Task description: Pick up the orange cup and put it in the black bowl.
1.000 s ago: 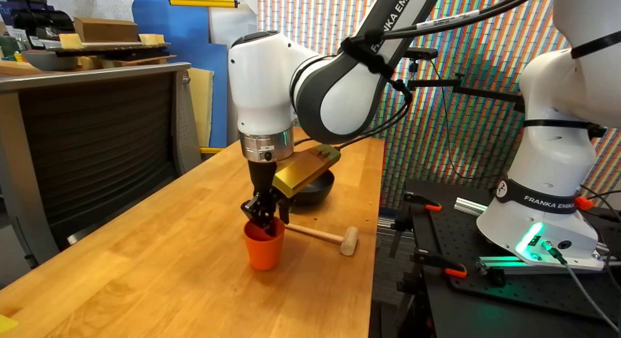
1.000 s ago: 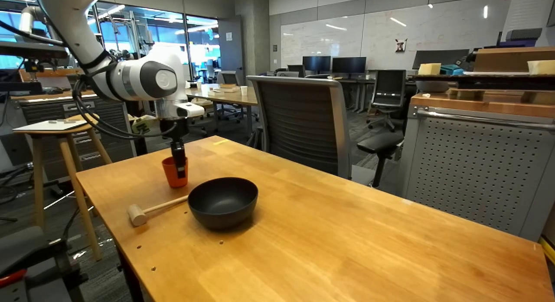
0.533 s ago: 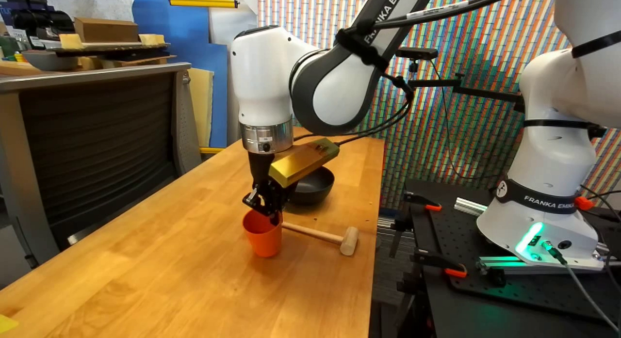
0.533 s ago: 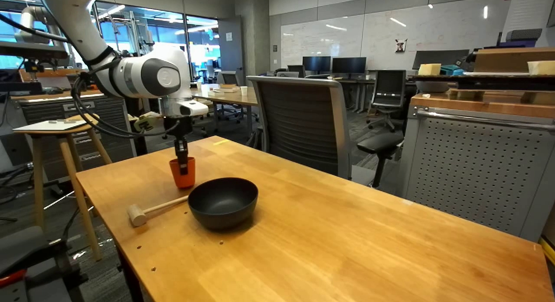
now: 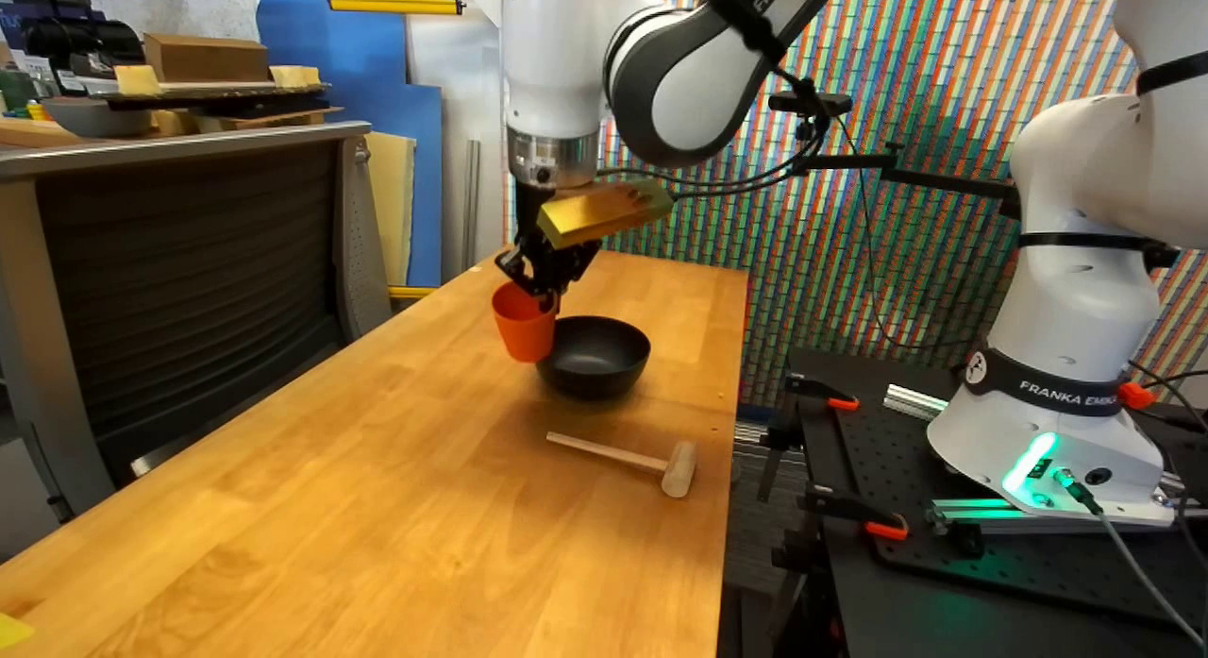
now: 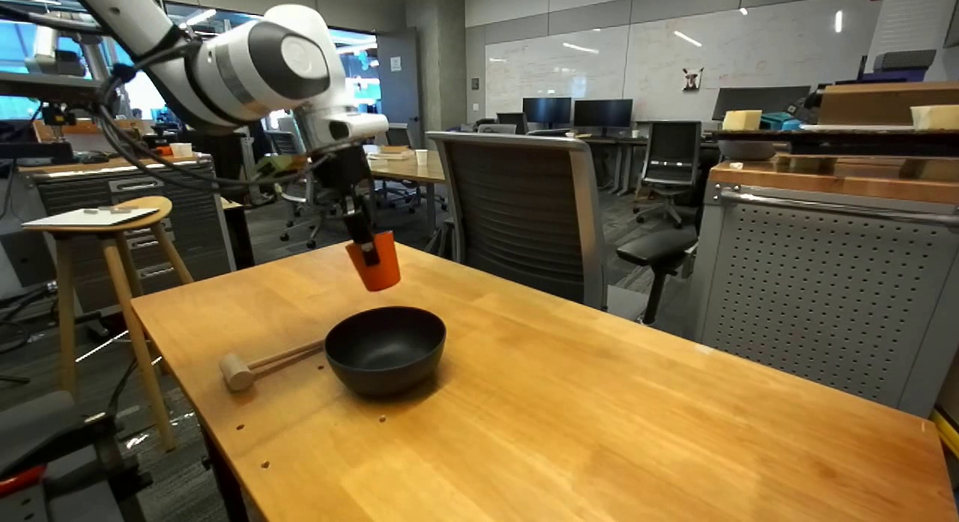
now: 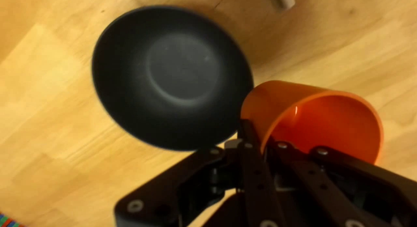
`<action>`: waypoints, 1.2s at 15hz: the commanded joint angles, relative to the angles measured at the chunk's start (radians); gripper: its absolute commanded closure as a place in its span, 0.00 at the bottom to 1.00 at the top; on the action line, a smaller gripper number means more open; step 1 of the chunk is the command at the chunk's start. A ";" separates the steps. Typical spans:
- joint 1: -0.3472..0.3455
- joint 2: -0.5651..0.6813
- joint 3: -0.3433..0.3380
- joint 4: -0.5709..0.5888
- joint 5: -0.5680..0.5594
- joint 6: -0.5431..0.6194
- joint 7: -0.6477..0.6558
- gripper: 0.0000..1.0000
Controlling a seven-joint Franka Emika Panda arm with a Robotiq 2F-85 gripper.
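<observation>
Pinching the tapered plastic cup (image 6: pixel 387 263), the hand (image 6: pixel 369 252) overhangs grained wood (image 6: pixel 599 410).

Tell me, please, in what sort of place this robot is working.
Probably a robotics lab sharing office space: the exterior views show the robot's base, a large whiteboard and dark monitors.

Robotics lab, evidently: Franka arm (image 6: pixel 255 74) above the gripper (image 6: pixel 370 254) and, well beyond it in an exterior view, a whiteboard (image 6: pixel 667 56), dark monitors (image 6: pixel 547 110), office chairs (image 6: pixel 671 155).
</observation>
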 commanded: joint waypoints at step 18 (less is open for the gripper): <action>-0.227 -0.007 0.047 -0.247 -0.087 0.273 0.166 0.99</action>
